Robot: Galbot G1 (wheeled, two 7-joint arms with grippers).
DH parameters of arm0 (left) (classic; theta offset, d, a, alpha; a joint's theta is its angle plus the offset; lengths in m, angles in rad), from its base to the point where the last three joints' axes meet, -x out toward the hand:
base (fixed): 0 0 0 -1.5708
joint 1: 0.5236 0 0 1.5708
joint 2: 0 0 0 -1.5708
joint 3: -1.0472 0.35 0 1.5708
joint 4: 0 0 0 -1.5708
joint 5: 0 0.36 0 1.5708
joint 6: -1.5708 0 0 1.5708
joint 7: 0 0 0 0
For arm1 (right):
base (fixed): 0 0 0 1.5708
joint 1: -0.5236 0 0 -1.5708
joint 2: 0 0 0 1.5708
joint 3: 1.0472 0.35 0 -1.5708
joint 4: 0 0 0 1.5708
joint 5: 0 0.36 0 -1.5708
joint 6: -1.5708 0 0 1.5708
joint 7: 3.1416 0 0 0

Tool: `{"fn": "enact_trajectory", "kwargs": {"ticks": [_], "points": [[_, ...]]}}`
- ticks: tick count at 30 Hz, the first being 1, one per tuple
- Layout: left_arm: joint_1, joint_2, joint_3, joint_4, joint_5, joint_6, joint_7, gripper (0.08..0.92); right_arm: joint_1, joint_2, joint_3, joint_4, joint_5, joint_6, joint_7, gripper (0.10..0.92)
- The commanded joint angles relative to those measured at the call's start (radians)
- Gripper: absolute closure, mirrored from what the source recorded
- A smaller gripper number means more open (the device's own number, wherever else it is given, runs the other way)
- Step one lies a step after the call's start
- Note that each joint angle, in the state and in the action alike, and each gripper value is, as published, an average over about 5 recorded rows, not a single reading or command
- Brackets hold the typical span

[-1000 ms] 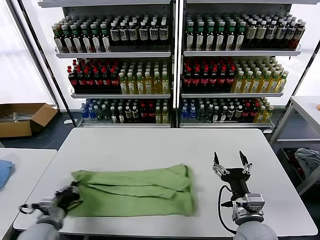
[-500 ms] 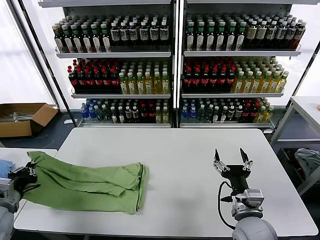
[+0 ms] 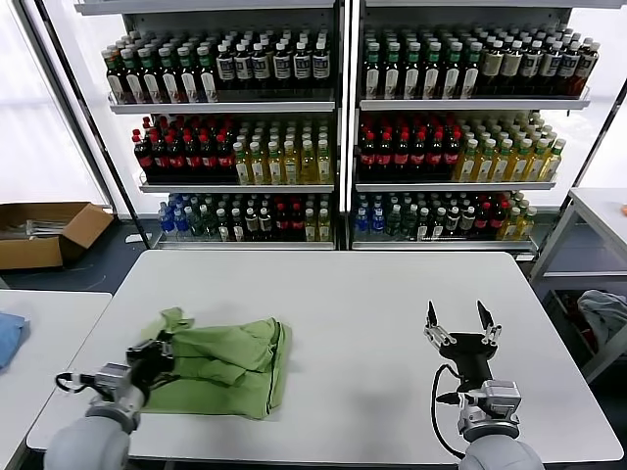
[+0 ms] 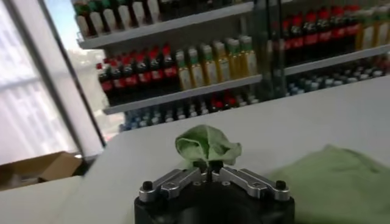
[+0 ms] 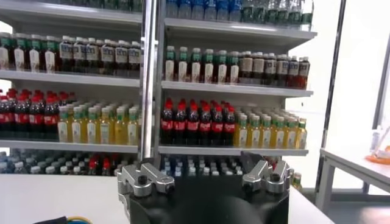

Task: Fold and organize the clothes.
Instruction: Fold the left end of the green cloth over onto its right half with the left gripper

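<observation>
The light green shirt (image 3: pixel 230 359) lies bunched and folded on the white table (image 3: pixel 343 294), at its front left. My left gripper (image 3: pixel 157 351) sits at the shirt's left edge and is shut on a pinched tuft of the green fabric (image 4: pixel 205 146). The rest of the shirt (image 4: pixel 335 182) shows in the left wrist view, lying flat on the table. The collar, buttons and chest print are hidden. My right gripper (image 3: pixel 459 325) is open and empty, pointing forward above the table's front right, well apart from the shirt.
Shelves of bottles (image 3: pixel 343 127) stand behind the table. A second white table (image 3: pixel 39 333) with a blue cloth (image 3: pixel 8 333) is at the left. A cardboard box (image 3: pixel 44 230) lies on the floor. Another table (image 3: pixel 598 211) and a grey-white cloth (image 3: pixel 602 313) are at the right.
My left gripper pulled the shirt left across the table, then came back right over it, doubling the fabric into a smaller bundle. The right gripper hardly moved.
</observation>
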Motion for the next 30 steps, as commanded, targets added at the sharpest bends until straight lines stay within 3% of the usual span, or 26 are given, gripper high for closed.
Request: {"fn": "enact_trajectory", "kwargs": {"ticks": [1, 8, 21, 26, 30], "points": [[-0.027, -0.098, 0.203, -0.077, 0.047, 0.043, -0.007, 0.911, -0.026, 0.005, 0.005, 0.005, -0.007, 0.002, 0.001, 0.203], [-0.032, -0.112, 0.234, -0.075, 0.058, 0.059, -0.003, 0.911, -0.053, 0.017, 0.001, -0.002, -0.021, 0.013, 0.002, 0.203], [-0.102, -0.170, 0.262, 0.083, 0.060, 0.052, 0.021, 0.907, -0.054, 0.023, -0.009, -0.022, -0.026, 0.016, -0.001, 0.203], [-0.141, -0.214, 0.262, 0.196, 0.042, -0.008, 0.017, 0.806, -0.059, 0.021, -0.008, -0.015, -0.026, 0.017, -0.003, 0.203], [-0.133, -0.246, 0.279, 0.200, -0.061, -0.028, -0.014, 0.693, -0.062, 0.022, -0.009, -0.015, -0.027, 0.020, -0.001, 0.203]]}}
